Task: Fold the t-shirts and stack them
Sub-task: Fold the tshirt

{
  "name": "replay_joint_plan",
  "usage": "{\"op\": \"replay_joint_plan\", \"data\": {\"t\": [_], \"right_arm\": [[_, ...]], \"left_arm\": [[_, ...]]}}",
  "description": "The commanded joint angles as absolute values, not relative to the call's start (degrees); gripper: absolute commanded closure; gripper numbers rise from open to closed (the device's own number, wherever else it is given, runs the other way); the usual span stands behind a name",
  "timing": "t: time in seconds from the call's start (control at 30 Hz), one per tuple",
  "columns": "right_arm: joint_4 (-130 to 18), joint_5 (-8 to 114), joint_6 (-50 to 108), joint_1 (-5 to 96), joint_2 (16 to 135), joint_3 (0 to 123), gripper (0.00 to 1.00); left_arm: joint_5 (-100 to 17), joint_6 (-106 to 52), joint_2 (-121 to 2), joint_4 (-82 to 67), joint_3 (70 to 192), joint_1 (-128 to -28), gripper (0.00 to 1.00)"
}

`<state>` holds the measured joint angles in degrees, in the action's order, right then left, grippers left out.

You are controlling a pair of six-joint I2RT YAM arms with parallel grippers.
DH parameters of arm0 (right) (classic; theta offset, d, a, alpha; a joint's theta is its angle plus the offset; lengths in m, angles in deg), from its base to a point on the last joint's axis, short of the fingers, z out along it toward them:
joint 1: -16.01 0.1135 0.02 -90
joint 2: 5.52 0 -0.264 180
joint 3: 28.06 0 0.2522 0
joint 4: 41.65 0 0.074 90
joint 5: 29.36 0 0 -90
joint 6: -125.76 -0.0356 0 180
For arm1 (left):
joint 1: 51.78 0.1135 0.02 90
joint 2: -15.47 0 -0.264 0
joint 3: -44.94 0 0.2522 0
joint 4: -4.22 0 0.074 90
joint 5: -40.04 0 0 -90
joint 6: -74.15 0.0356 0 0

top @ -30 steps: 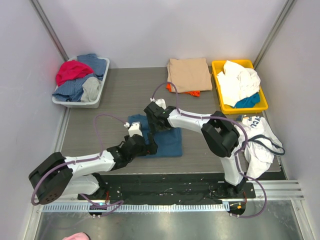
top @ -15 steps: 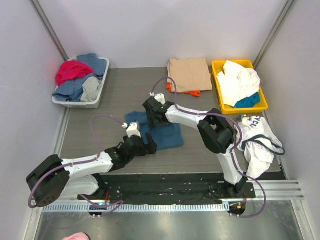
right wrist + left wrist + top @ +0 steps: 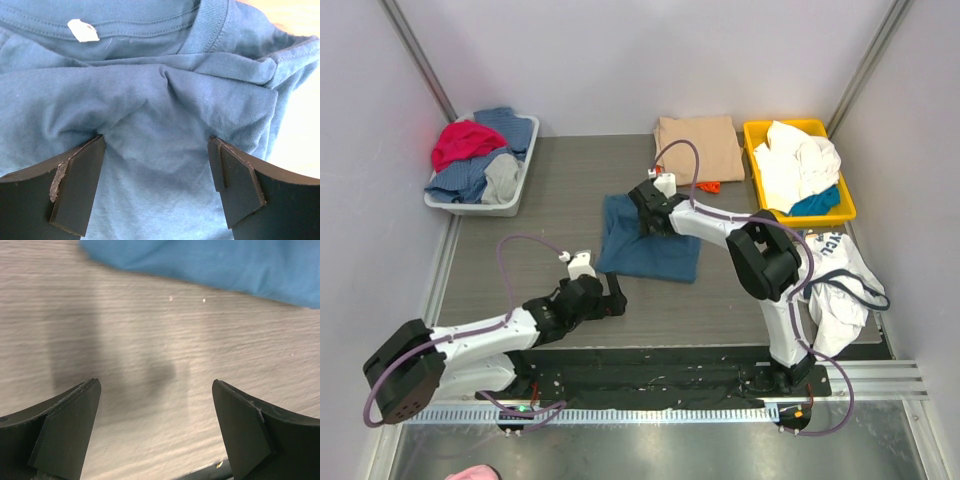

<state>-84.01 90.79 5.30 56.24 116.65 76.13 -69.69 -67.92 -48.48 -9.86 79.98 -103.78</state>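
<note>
**Both grippers open, blue tee mid-table under R fingers**

Surface: grey wood-grain table (image 3: pixel 520 260), pale lilac walls on three sides, metal rail along the near edge. Far-left corner: grey bin (image 3: pixel 470 204) heaped w/ pink, blue and grey clothes. Far-right: yellow tray (image 3: pixel 752 150) w/ white cloth and a bit of teal. Just left of the tray, tan-beige t-shirt (image 3: pixel 698 148) is folded to a rectangle and lies on the orange t-shirt (image 3: pixel 705 186), which peeks out at its near edge. White printed garment (image 3: pixel 835 280) is draped at the right edge by the R arm's base.

Teal-blue t-shirt (image 3: pixel 650 250) lies mid-table, roughly folded, still rumpled; collar and label show in the R wrist view.

Right gripper (image 3: pixel 155 185): jaws spread wide, tips down on the shirt's far edge, cloth bunched between them, nothing pinched. R arm reaches forward and left, elbow bent.

Left gripper (image 3: pixel 155 410): jaws wide apart, holding nothing, over bare table just short of the shirt's near-left corner. L arm low, stretched diagonally to the right.
</note>
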Motion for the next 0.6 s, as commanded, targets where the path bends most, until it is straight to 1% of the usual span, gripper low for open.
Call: {"op": "replay_joint_plan", "data": {"t": [0.0,0.13,0.33,0.43,0.47,0.57], "right_arm": [[-85.47,94.74,4.56,56.61,110.77,71.14,0.09],[-85.12,93.08,3.68,56.62,107.17,67.36,0.09],[-83.89,88.77,3.42,56.62,102.5,59.89,0.1],[-83.8,86.4,3.41,56.7,97.68,56.55,0.09],[-83.8,85.96,3.59,56.62,94.36,55.41,0.1],[-84.59,84.11,4.2,56.7,89.42,54.69,0.1]], "left_arm": [[-71.67,-66.83,-41.07,-18.15,83.13,-103.98,0.0],[-74.57,-65.33,-36.22,-22.1,85.15,-103.9,0.0],[-76.42,-61.73,-35.42,-26.76,88.84,-103.98,0.0],[-76.42,-61.55,-35.42,-26.07,89.11,-103.98,0.0],[-76.33,-61.72,-35.68,-25.63,89.02,-103.9,0.0],[-75.54,-62.25,-37.52,-23.61,88.67,-103.89,0.0]]}}
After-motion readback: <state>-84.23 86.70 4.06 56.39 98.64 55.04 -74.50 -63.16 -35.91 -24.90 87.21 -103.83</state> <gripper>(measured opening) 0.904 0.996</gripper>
